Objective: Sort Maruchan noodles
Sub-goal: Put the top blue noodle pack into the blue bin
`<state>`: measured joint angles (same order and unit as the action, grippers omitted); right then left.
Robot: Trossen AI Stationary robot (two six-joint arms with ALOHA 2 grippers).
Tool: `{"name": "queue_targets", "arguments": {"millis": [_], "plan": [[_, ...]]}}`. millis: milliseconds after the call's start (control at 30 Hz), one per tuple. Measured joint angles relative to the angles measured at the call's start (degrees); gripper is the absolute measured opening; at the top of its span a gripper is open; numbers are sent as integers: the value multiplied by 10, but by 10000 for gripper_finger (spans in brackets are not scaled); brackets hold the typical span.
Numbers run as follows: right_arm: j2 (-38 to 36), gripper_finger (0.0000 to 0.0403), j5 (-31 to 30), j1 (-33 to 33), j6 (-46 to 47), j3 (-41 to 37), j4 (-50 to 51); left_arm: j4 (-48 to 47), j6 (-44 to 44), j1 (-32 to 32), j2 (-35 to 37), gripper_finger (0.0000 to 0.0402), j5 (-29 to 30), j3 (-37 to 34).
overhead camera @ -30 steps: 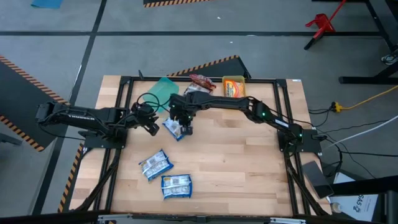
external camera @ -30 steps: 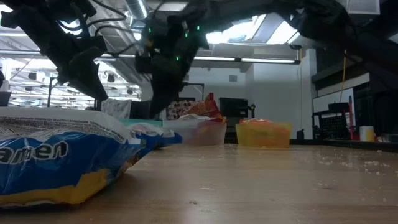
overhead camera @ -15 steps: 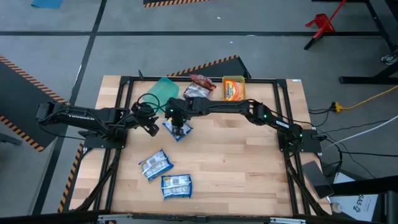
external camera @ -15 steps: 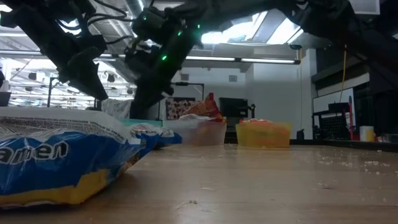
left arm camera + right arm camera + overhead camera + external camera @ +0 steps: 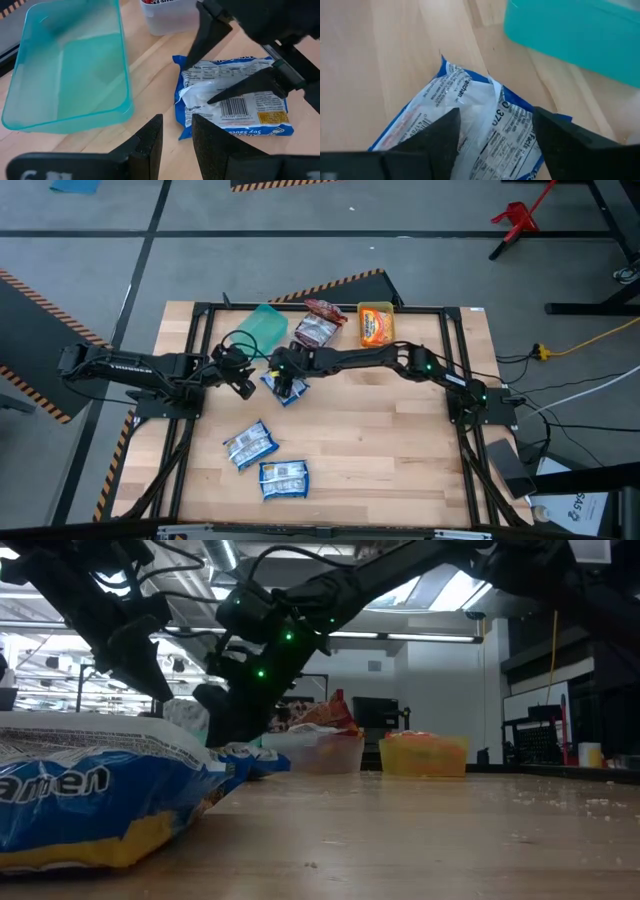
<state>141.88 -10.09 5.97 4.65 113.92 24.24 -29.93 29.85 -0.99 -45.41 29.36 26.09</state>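
My right gripper [image 5: 286,383] reaches across the table [image 5: 400,470] and sits low over a blue noodle packet [image 5: 283,388] near the middle, its 2 fingers spread apart with 1 fingertip [image 5: 187,62] on each side of the wrapper's white back panel. From the right wrist view the fingers [image 5: 440,135] straddle the packet [image 5: 470,130], jaws parted and not clamped on it; the packet lies flat on the wood, barcode side up. My left gripper [image 5: 244,384] hovers just beside the same packet [image 5: 232,105] on its left, its fingers [image 5: 150,140] held a narrow gap apart and gripping nothing.

The green bin [image 5: 262,328] stands just behind the packet, with nothing inside that I can see in the left wrist view [image 5: 70,70]. The clear bin [image 5: 318,330] next to it holds 2 red packets [image 5: 322,311], and the yellow bin [image 5: 376,320] holds an orange packet [image 5: 377,326]. 2 more blue packets lie nearer the front edge: 1 tilted [image 5: 250,444], 1 square to the table [image 5: 284,478], close together but apart. In the low view 1 blue packet [image 5: 100,785] fills the near left corner
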Motion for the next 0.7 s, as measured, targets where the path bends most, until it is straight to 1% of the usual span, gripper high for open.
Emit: {"name": "queue_targets", "arguments": {"millis": [100, 167, 300, 333, 600, 700], "plan": [[1, 186, -19, -4, 0, -12, 0, 0, -1, 0, 0, 96, 0, 0], [1, 137, -15, -5, -2, -13, 2, 0, -1, 0, 0, 96, 0, 0], [2, 28, -8, -9, -19, -13, -2, 0, -1, 0, 0, 96, 0, 0], [2, 15, -3, -9, -21, -13, -4, 0, -1, 0, 0, 96, 0, 0], [-4, 3, 51, -6, -18, 0, 1, 0, 7, 0, 0, 96, 3, 0], [-14, 1, 68, -7, -19, 12, 23, 0, 11, 0, 1, 96, 1, 0]]}}
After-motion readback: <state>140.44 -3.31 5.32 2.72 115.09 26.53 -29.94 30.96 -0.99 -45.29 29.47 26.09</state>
